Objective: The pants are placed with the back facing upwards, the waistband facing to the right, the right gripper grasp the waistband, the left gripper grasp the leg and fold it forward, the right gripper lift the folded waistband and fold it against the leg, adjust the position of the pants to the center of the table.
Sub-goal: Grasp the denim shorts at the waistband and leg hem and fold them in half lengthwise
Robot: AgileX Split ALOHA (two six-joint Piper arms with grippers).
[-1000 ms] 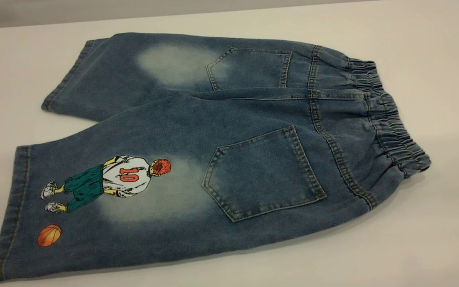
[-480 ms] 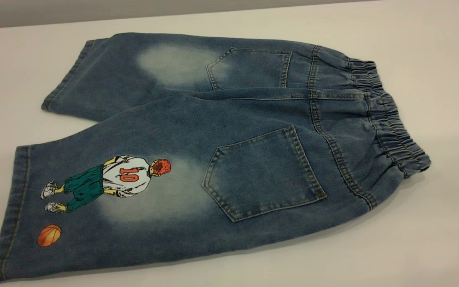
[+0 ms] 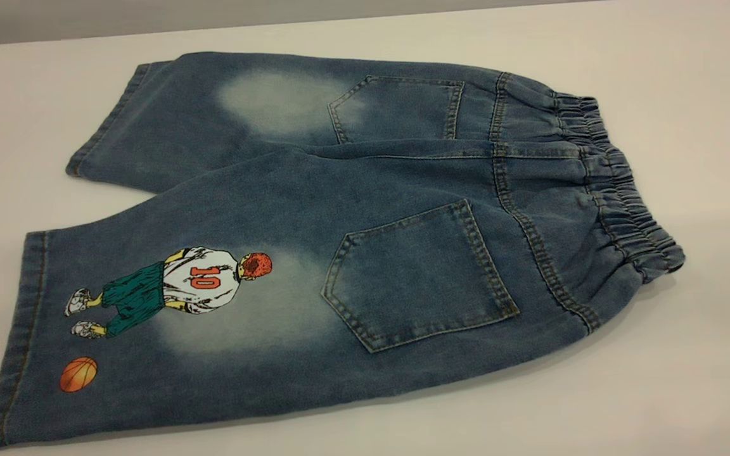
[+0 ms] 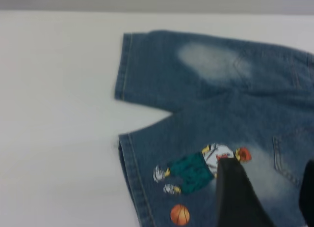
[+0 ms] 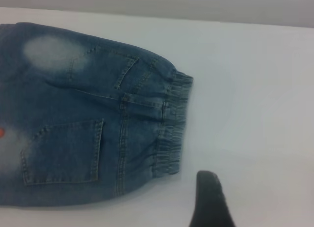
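Note:
The pants (image 3: 352, 234) lie flat on the table (image 3: 688, 95), back side up, with both patch pockets showing. The ruffled waistband (image 3: 618, 183) is at the right end. The leg (image 3: 149, 316) with the number 10 player and orange basketball is the near one, at the left. Neither gripper shows in the exterior view. In the left wrist view my left gripper (image 4: 272, 187) hovers open above the printed leg (image 4: 196, 173), close to the player print. In the right wrist view my right gripper (image 5: 260, 187) hangs open over bare table beside the waistband (image 5: 171, 128); only one of its fingers (image 5: 208, 197) shows.
The plain leg (image 3: 200, 120) with a faded patch lies on the far side. The table's back edge (image 3: 276, 25) runs behind the pants. Bare tabletop surrounds the pants on the right and front.

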